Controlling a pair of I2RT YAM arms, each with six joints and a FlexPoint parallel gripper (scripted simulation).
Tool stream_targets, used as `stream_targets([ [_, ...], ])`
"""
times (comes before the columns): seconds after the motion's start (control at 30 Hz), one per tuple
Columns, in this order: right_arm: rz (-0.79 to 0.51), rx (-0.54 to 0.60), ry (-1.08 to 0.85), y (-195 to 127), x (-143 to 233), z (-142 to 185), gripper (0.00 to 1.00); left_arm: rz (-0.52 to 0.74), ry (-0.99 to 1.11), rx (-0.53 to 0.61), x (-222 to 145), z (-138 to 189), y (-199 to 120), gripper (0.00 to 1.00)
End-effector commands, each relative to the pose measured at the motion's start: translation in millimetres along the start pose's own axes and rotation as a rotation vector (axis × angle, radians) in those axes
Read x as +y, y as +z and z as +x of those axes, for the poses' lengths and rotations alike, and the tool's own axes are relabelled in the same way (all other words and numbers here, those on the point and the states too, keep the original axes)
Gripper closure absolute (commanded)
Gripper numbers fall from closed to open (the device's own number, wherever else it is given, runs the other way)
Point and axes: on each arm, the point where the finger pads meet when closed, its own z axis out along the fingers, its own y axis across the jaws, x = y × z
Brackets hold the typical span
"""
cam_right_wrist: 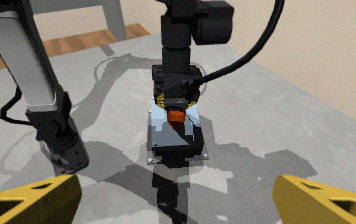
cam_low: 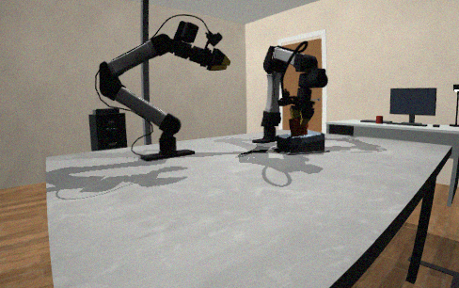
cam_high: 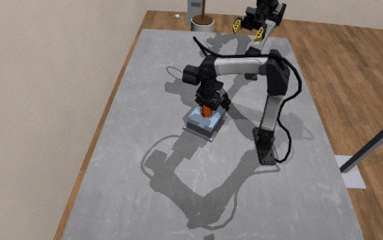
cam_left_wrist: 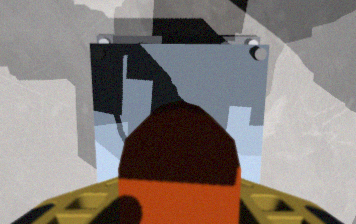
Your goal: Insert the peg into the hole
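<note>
An orange peg (cam_high: pixel 206 111) (cam_low: pixel 298 128) (cam_left_wrist: pixel 180 202) (cam_right_wrist: pixel 176 118) stands about upright between the yellow fingers of my left gripper (cam_low: pixel 299 120) (cam_right_wrist: pixel 175 108), which is shut on it. The pale blue block-like plate (cam_high: pixel 197 120) (cam_low: pixel 301 142) (cam_left_wrist: pixel 210 75) (cam_right_wrist: pixel 172 138) lies under the peg. The peg's lower end is at or just above the plate's top; whether they touch I cannot tell. The hole is hidden behind the peg in the left wrist view. My right gripper (cam_high: pixel 247 31) (cam_low: pixel 222 64) (cam_right_wrist: pixel 177 183) is open and empty, raised well away from the plate.
The plate sits on a thin flange with corner screws on the grey table (cam_high: pixel 129 204) (cam_low: pixel 188 226). The left arm's base (cam_high: pixel 267 150) stands beside it. The right arm's base (cam_low: pixel 167 154) stands farther off. Arm shadows fall across the plate and table.
</note>
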Motion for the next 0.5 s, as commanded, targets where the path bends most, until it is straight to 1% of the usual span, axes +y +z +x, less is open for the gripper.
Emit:
stream_targets([
  [0.0, 0.003, 0.014, 0.009, 0.6, 0.1, 4.1, 0.0, -0.059, 0.004, -0.003, 4.2, 1.4, -8.9, 0.67],
  [0.47, 0.003, 0.014, 0.009, 0.6, 0.1, 4.1, 0.0, -0.042, 0.001, -0.006, 4.0, 4.3, 3.6, 0.67],
])
